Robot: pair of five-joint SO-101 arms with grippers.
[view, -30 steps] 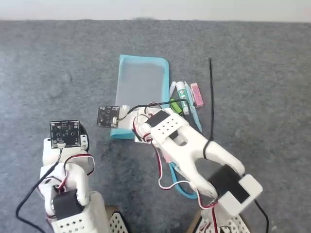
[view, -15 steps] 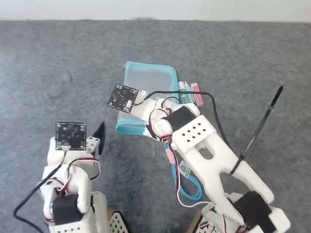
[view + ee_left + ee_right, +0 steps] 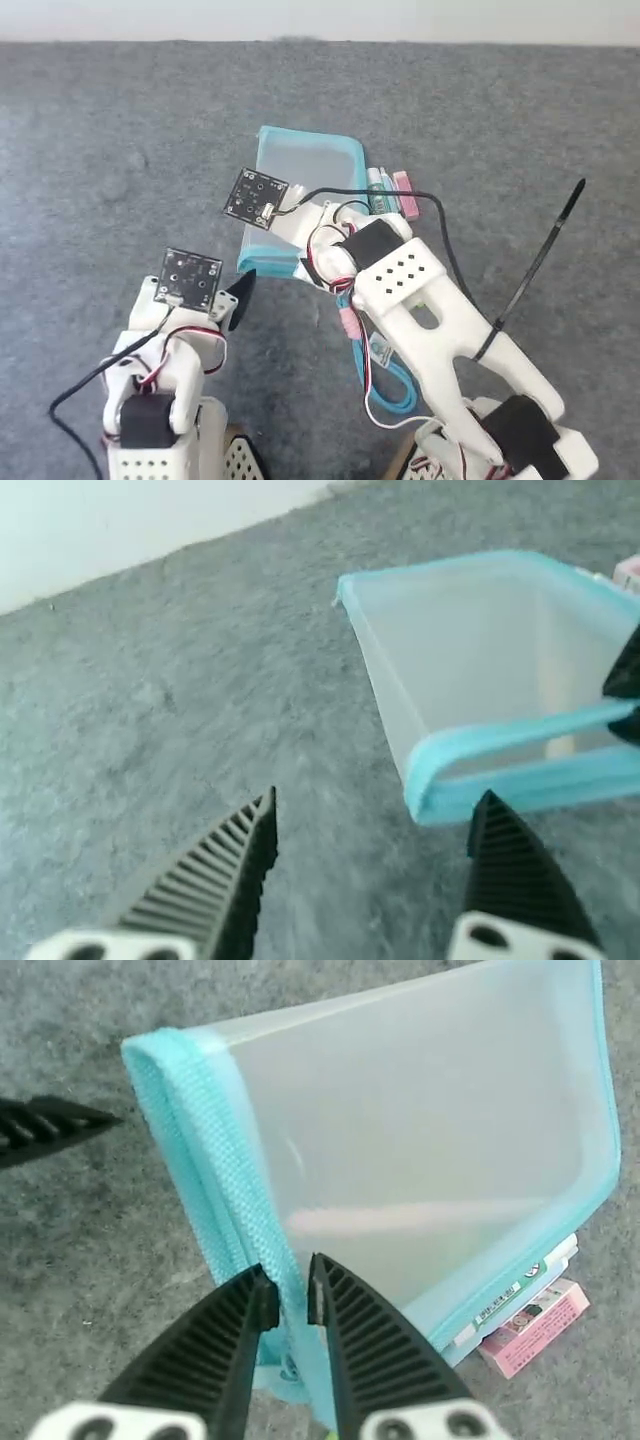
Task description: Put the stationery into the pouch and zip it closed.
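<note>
A translucent pouch [image 3: 305,180] with teal trim lies on the grey carpet with its near end lifted. Beside its right edge lie pens [image 3: 378,188] and a pink eraser [image 3: 404,193]. My right gripper [image 3: 290,1295] is shut on the teal zipper edge of the pouch [image 3: 420,1150] at its near end; the eraser [image 3: 535,1330] pokes out behind the pouch. In the high view the right gripper [image 3: 295,262] sits under its own wrist. My left gripper [image 3: 370,865] stands open just short of the near corner of the pouch [image 3: 480,680], touching nothing. In the high view the left gripper [image 3: 235,298] is left of that end.
Grey carpet [image 3: 120,150] covers the table, with bare room left of and beyond the pouch. A blue cable loop [image 3: 385,385] lies under the right arm. A black tie strap [image 3: 540,260] sticks out from that arm.
The right arm lifted the pouch's near end by its edge; the pouch shifted slightly right. The left arm has since moved right toward the pouch's corner.
</note>
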